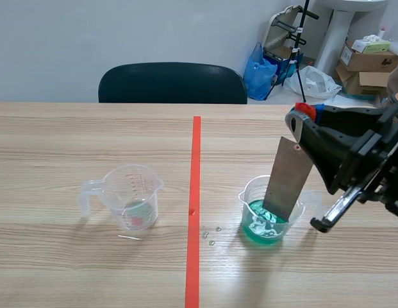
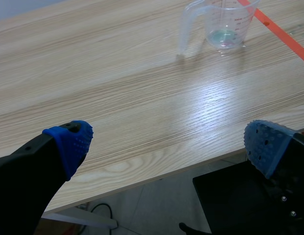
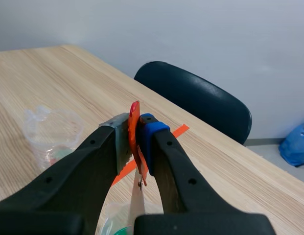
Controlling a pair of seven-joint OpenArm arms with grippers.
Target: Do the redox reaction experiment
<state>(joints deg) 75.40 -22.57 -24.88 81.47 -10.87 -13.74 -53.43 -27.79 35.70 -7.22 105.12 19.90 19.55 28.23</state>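
Right gripper (image 1: 298, 123) clenched on metal strip (image 1: 288, 176); strip tilted, lower end dipped in green liquid (image 1: 266, 226) inside beaker (image 1: 247, 204). Dipping step looks under way; reaction wait and strip withdrawal left. Measuring cup (image 1: 131, 199) at beaker's 9 o'clock, beyond tape line (image 1: 195, 192), nearly empty, so pouring judged done. Left gripper (image 2: 169, 143) released, holding nothing, above table (image 1: 70, 141) edge. Droplets (image 1: 211, 235) at beaker's 9 o'clock. Nothing blocks strip.

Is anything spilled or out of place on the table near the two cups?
Yes. A few small clear drops lie on the table between the tape line and the measuring cup of green liquid, likely splashed out. Nothing else looks wrong.
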